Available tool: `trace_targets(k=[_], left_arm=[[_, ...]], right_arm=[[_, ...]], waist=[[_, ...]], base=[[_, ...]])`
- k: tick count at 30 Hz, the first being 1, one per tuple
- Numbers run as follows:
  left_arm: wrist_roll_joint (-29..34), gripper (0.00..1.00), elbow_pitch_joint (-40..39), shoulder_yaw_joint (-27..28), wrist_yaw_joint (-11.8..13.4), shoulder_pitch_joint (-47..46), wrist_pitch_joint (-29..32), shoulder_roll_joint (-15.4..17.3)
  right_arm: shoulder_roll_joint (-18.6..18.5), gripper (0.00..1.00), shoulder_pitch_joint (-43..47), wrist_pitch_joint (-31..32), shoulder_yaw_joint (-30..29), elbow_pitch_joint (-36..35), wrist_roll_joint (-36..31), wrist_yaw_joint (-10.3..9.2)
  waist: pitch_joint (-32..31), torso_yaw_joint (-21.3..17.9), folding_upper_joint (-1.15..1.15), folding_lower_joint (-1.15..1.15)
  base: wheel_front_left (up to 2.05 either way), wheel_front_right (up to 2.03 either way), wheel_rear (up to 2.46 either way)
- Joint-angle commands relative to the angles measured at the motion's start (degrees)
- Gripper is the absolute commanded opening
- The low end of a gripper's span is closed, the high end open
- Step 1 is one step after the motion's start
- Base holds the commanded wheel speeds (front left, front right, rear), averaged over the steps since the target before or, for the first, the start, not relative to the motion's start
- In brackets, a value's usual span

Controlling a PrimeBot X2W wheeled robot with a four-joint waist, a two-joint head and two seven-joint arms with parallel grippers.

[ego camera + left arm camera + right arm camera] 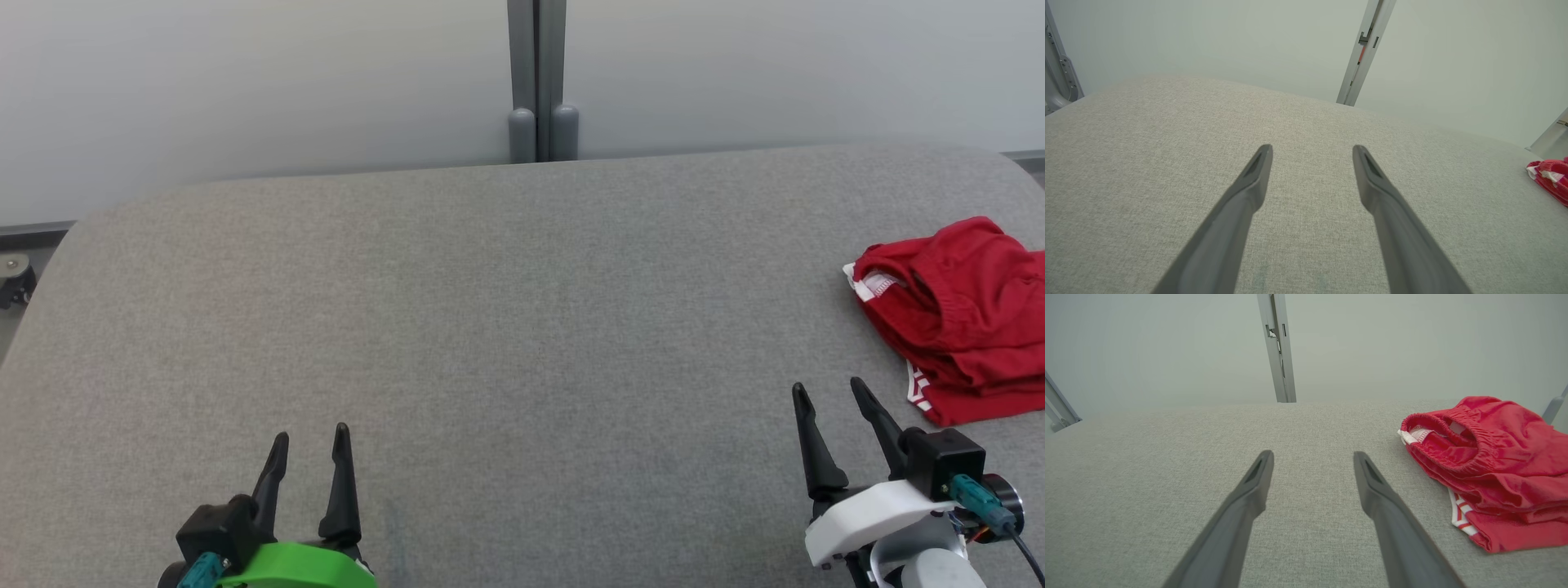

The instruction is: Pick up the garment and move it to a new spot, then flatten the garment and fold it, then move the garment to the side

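Lying folded at the grey table's [490,327] right edge, red garment [963,318], right gripper [829,392] near it, jaws wide and empty, left gripper [312,434] likewise, well apart.

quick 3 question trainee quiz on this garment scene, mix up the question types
1. True or false: the right hand is gripping the red garment.
2. Which hand is the red garment nearer to? A: left hand. B: right hand.
3. Fill in: both hands have their fingers ___.

Key: 1 false; 2 B; 3 open.
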Motion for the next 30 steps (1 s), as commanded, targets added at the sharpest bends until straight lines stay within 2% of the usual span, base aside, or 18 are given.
trace_targets(k=[1,7,8,12,30], left_arm=[[0.0,1.0,0.0,0.0,0.1,0.3,0.0,0.1],[-1.0,1.0,0.4,0.1,-0.2,0.6,0.0,0.1],[-1.0,0.0,0.3,0.1,-0.1,0.0,0.0,0.0],[-1.6,0.0,2.0,0.1,-0.1,0.1,0.2,-0.1],[-17.8,0.0,0.8,3.4,-0.4,-1.7,5.1,0.0]], right_arm=[[-0.2,1.0,0.4,-0.2,0.0,0.2,0.1,-0.09],[-0.2,1.0,0.5,-0.2,-0.2,-0.1,0.1,-0.09],[0.0,0.0,0.0,0.0,-0.2,0.0,0.1,-0.01],[0.4,0.0,0.4,0.4,-0.3,1.7,0.7,0.0],[0.3,0.0,-0.4,5.3,-1.1,0.6,20.0,-0.01]], waist=[[0.0,0.0,0.0,0.0],[-0.2,0.1,0.0,0.0],[-0.2,0.1,0.0,0.0],[-0.3,0.1,0.0,0.0],[-0.3,0.1,0.0,0.0]], base=[[0.0,0.0,0.0],[0.0,0.0,0.0],[0.0,0.0,0.0],[0.0,0.0,0.0],[0.0,0.0,0.0]])
